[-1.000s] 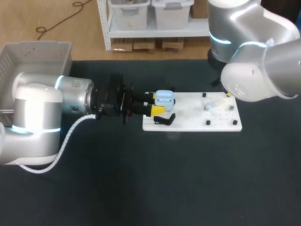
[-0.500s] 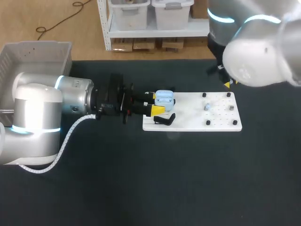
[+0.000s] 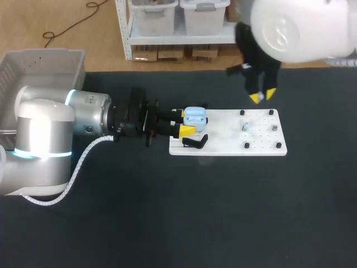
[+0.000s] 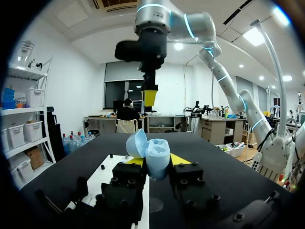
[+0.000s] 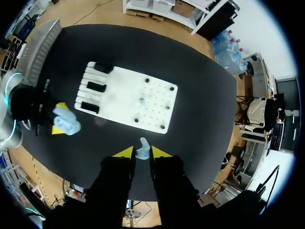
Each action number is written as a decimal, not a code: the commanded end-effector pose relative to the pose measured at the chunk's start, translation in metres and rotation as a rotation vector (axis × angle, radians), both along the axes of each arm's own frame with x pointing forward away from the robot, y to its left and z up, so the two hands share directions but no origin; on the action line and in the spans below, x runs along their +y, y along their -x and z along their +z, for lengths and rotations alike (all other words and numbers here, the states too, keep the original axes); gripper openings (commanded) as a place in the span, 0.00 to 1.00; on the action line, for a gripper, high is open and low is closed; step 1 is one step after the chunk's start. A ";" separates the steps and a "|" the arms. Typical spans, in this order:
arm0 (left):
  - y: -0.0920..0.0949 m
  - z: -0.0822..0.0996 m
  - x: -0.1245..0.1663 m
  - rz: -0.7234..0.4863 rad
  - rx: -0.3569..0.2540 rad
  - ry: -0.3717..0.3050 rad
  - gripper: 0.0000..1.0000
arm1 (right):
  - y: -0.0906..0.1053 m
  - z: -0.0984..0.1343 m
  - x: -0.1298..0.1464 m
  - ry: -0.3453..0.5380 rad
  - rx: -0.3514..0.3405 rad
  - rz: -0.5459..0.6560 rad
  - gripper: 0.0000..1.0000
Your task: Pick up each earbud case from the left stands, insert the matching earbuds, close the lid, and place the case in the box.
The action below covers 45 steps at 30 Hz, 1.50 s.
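Note:
A light blue earbud case [image 3: 195,117] with its lid up is held over the left end of the white board [image 3: 228,139]; my left gripper [image 3: 187,122] is shut on it. In the left wrist view the case [image 4: 155,157] sits between the yellow fingertips [image 4: 178,159], with its lid [image 4: 135,143] tilted back. My right gripper [image 3: 262,96] hangs high over the board's far right edge. The right wrist view shows it [image 5: 142,152] shut on a small pale earbud [image 5: 142,146]. Another earbud [image 3: 245,127] lies on the board's pegged right half.
A black stand [image 3: 195,142] lies on the board's left end, near the case. Black pegs [image 3: 246,146] dot the right half. A grey bin [image 3: 33,61] stands at the table's far left. Dark tabletop spreads in front of the board.
My right arm has lifted from the board's right end and swung toward the far side, so its yellow tips now show. The left arm and the case have not moved.

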<state>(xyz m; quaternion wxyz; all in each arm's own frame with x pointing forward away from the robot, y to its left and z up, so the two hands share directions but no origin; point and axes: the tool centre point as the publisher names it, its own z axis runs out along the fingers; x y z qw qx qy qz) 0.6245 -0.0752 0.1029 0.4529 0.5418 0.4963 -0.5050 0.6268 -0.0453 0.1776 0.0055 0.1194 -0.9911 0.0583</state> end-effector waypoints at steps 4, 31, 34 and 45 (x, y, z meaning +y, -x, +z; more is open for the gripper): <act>0.000 0.000 0.000 -0.001 0.000 0.000 0.00 | 0.012 0.006 0.014 -0.004 -0.023 0.010 0.00; 0.000 0.000 0.000 -0.001 0.000 0.000 0.00 | 0.014 0.003 0.059 -0.153 0.210 -0.447 0.00; 0.001 -0.002 -0.001 -0.008 -0.015 0.018 0.00 | 0.016 0.005 0.064 -0.159 0.217 -0.458 0.00; 0.006 -0.004 -0.010 0.006 -0.045 0.048 0.00 | 0.019 0.005 0.068 -0.159 0.203 -0.453 0.00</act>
